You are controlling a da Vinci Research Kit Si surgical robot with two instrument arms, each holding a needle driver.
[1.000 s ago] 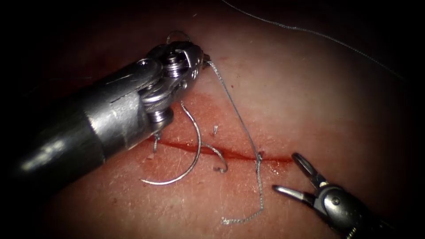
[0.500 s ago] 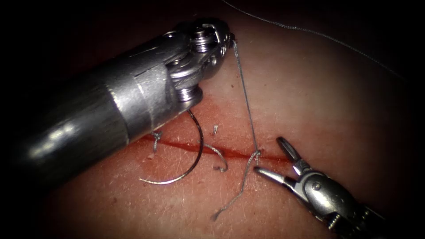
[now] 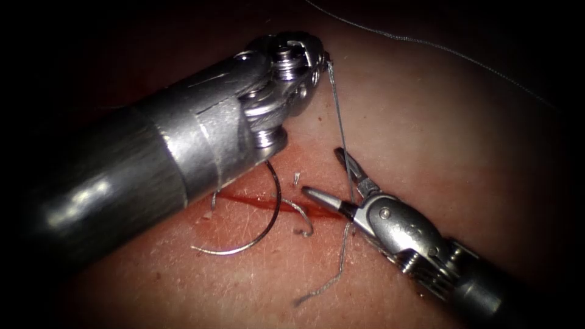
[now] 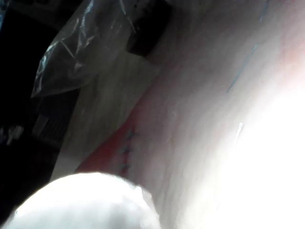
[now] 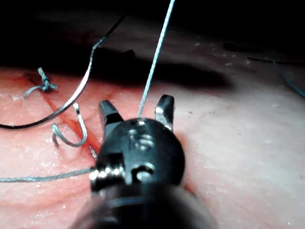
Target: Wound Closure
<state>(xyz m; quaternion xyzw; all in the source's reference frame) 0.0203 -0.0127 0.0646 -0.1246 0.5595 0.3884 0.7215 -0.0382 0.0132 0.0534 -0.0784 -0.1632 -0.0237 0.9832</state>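
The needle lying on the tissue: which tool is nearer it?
Left. The left tool holds the thread above the needle; the right tool, open, straddles the thread right of it.

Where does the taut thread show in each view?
Endoscope view: taut thread runs from the left hand, shut on it, down to the cut, through the open, empty right hand.
Right wrist view: the thread rises between the right hand's tips.
Shared landmark: the needle, lying free across the cut.
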